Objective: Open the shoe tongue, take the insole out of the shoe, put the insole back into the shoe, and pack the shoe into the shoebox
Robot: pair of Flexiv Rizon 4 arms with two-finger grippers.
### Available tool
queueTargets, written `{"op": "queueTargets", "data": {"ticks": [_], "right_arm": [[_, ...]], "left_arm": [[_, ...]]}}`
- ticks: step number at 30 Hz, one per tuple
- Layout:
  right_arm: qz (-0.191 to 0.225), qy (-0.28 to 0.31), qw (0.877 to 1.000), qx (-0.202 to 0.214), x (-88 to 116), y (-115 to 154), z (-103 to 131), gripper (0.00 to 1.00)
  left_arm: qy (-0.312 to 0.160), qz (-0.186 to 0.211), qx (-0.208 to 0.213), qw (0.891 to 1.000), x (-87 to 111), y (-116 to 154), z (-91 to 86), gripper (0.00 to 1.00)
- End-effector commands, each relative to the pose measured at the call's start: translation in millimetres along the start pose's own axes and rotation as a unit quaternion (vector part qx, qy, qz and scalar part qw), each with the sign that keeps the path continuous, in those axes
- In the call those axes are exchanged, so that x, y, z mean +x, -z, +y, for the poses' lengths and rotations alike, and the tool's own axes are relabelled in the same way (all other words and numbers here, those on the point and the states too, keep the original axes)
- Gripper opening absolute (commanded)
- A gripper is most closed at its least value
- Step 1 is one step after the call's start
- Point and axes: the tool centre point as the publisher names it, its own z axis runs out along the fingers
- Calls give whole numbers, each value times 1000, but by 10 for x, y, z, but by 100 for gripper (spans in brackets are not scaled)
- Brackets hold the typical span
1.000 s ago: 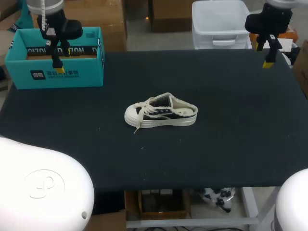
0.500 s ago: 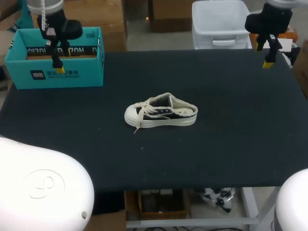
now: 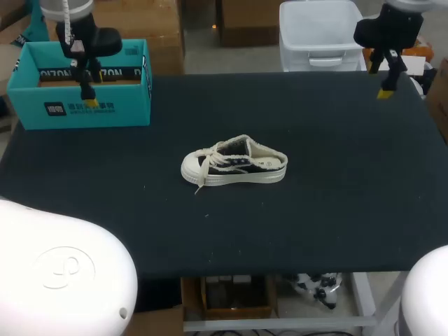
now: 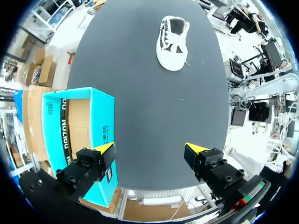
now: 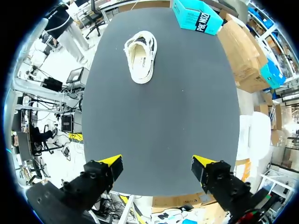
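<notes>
A cream and black shoe (image 3: 234, 163) with loose cream laces lies on its sole at the middle of the black table (image 3: 336, 210), toe toward my left; it shows far ahead of both grippers in the wrist views (image 4: 172, 42) (image 5: 141, 55). An open teal shoebox (image 3: 82, 82) stands at the table's far left corner. My left gripper (image 3: 87, 98) hangs open above the box's front wall; in its own view (image 4: 150, 153) the box (image 4: 77, 133) lies under its left finger. My right gripper (image 3: 384, 82) hovers open over the far right corner (image 5: 157, 164), holding nothing.
A white plastic bin (image 3: 320, 33) stands just behind the table's far edge. The table's far right edge lies under the right gripper.
Both grippers have shifted very slightly; the left one moved a little to the right over the box, the right one a little to the left. The shoe has not moved.
</notes>
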Motion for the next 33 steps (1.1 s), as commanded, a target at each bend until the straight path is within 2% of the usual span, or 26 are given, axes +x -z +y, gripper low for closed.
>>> {"op": "queueTargets", "data": {"ticks": [1, 5, 12, 18, 20, 33], "right_arm": [[-2, -5, 1000, -14, 79, -127, 70, 100], [1, -12, 999, -35, 151, -265, 214, 100], [0, -19, 996, -92, 286, -490, 566, 100], [34, -74, 984, -159, 474, -641, 763, 100], [35, -68, 986, -149, 523, -639, 782, 100], [35, -68, 986, -149, 523, -639, 782, 100]], "left_arm": [[49, 0, -5, 999, 129, -22, -80, 100], [99, 7, 6, 995, 224, -56, -139, 100], [180, -9, 36, 983, 410, -106, -209, 100], [285, -32, 41, 957, 592, -174, -263, 100], [285, -32, 41, 957, 592, -174, -263, 100], [285, -32, 41, 957, 592, -174, -263, 100]]}}
